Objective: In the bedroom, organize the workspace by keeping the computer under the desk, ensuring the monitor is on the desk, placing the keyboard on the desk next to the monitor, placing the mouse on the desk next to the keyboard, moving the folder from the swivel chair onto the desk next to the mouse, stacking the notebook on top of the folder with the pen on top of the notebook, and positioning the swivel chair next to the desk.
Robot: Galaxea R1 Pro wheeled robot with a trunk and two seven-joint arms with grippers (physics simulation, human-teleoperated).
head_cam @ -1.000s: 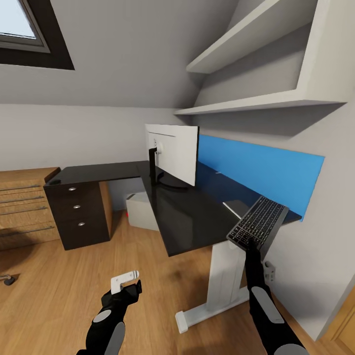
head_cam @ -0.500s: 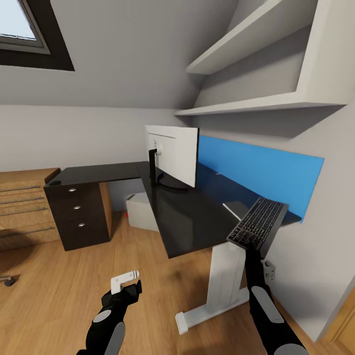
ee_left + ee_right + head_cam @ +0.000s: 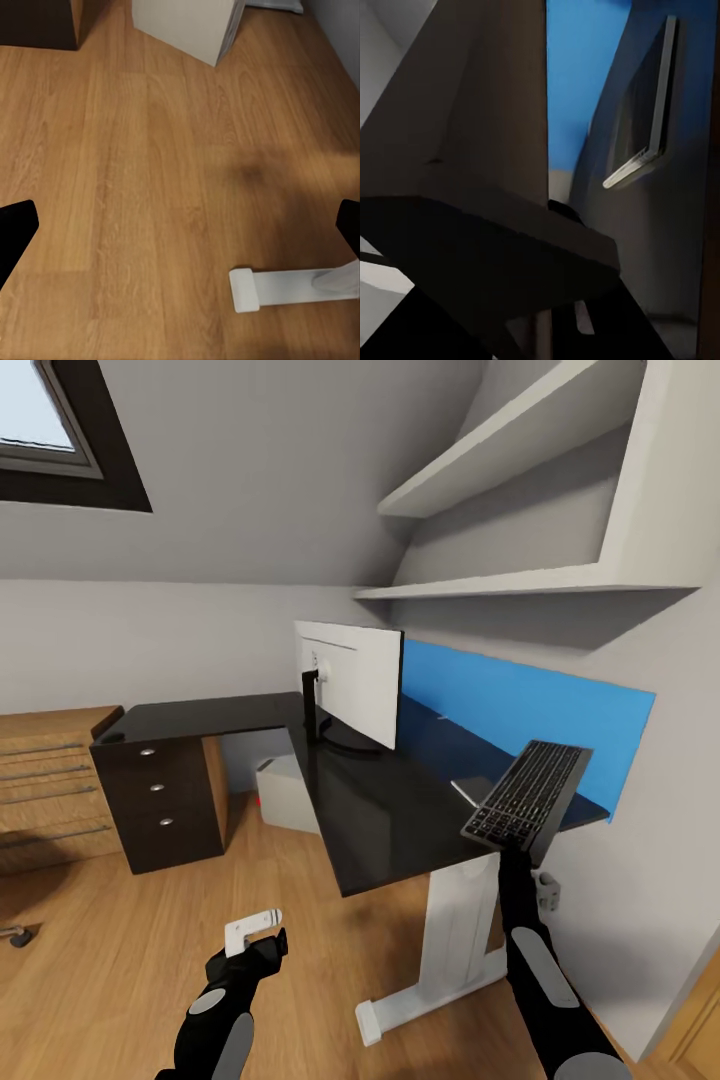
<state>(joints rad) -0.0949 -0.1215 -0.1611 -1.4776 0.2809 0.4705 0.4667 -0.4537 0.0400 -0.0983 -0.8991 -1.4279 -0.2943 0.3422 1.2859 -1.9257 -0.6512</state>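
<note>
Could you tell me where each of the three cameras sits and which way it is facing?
Head view: on the robot's head, looking forward and down at the desk and monitor; both arms show, the right gripper holding the keyboard.
Left wrist view: on the left arm, facing the wood floor; dark fingertips at the edges.
Right wrist view: on the right arm, facing the keyboard's underside.
Shared: the head and left wrist views both show the desk's white foot.
</note>
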